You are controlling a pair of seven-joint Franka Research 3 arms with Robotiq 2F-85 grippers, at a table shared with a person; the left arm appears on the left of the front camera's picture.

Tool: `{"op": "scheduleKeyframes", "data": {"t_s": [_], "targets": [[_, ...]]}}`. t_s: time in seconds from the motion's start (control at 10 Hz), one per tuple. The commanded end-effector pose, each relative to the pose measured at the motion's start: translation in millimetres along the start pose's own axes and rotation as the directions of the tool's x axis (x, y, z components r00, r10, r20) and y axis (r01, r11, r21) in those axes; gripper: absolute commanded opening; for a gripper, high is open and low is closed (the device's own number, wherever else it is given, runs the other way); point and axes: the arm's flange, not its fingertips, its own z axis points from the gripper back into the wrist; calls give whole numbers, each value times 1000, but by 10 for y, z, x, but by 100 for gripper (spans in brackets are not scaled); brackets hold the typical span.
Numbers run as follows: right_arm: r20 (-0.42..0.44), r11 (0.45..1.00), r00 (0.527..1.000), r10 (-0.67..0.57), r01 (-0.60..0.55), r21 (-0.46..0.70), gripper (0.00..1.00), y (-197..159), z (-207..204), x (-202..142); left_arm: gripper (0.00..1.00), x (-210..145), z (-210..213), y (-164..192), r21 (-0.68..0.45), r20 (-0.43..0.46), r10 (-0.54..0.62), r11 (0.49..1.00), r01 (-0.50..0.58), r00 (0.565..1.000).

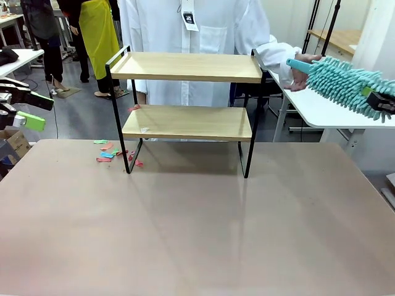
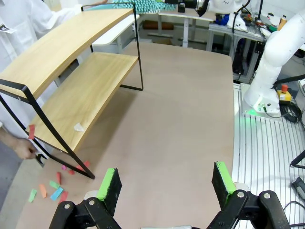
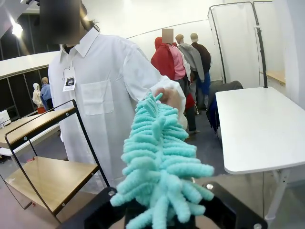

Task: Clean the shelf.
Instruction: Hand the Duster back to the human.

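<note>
Front view: shelf [image 1: 188, 95] between end effectors.

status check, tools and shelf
Left tool open, idle. Right tool shut on duster; person's hand at its handle. Shelf untouched, paper scraps beside it.

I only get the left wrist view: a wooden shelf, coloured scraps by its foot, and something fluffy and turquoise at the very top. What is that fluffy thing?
Observer: In the front view it is a turquoise duster, off to the right of the shelf, in front of a white table.
Operator: Is anything holding it?
Observer: The right tool is shut on its fluffy end.
Operator: And the other end?
Observer: A person's hand is on the handle.
</note>
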Motion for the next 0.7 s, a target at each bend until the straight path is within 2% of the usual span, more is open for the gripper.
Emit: {"op": "scheduleKeyframes", "data": {"t_s": [0.0,0.6], "targets": [[3,1000,1000,9,-9,-6,17,14,5,33,100,17,-26,15,-6,27,-20,1000,20,999],[3,1000,1000,9,-9,-6,17,14,5,33,100,17,-26,15,-6,27,-20,1000,20,999]]}}
